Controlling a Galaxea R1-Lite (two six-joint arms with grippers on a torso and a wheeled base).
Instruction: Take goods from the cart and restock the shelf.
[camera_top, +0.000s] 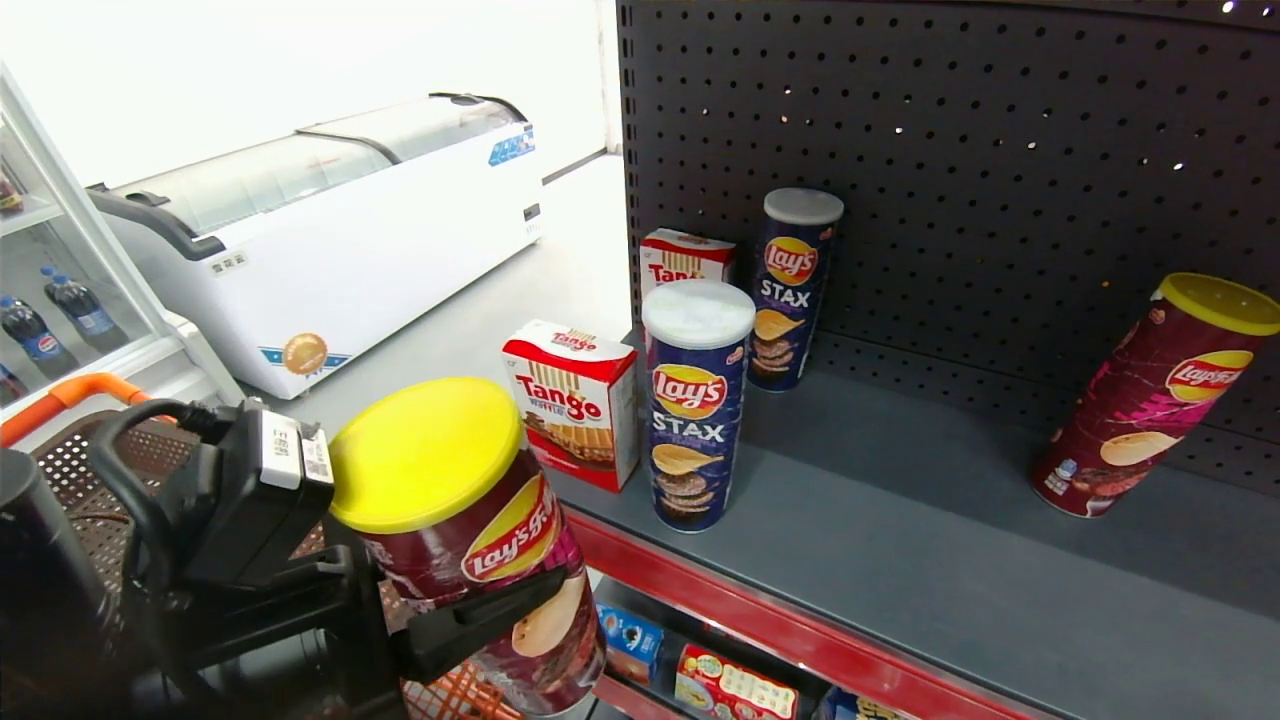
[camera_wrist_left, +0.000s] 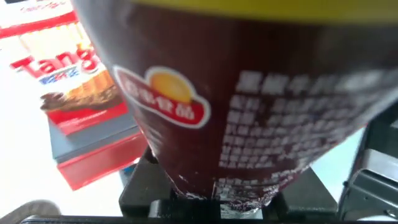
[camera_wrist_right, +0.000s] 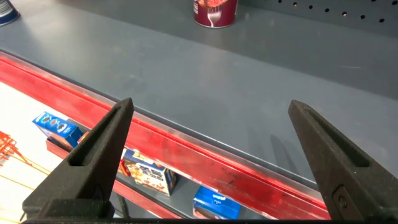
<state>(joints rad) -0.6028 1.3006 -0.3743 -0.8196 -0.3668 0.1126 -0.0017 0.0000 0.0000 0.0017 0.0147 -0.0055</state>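
Left gripper (camera_top: 450, 605) clamps yellow-lidded maroon chip can (camera_top: 465, 500) near-left of the shelf (camera_top: 900, 540), over the cart (camera_top: 75, 455); right gripper (camera_wrist_right: 211, 162) hangs released above shelf's front edge.

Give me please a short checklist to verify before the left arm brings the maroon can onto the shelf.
1. Grip: left gripper shut on the held maroon can: ok.
2. Its yellow lid seated: ok.
3. Bare shelf space right of the front blue can: ok.
4. Clearance past the near wafer box: cannot tell.
5. Posture of the other maroon can: not ok, it leans against the pegboard.
6. Idle right gripper open, empty, over the shelf's front: ok.
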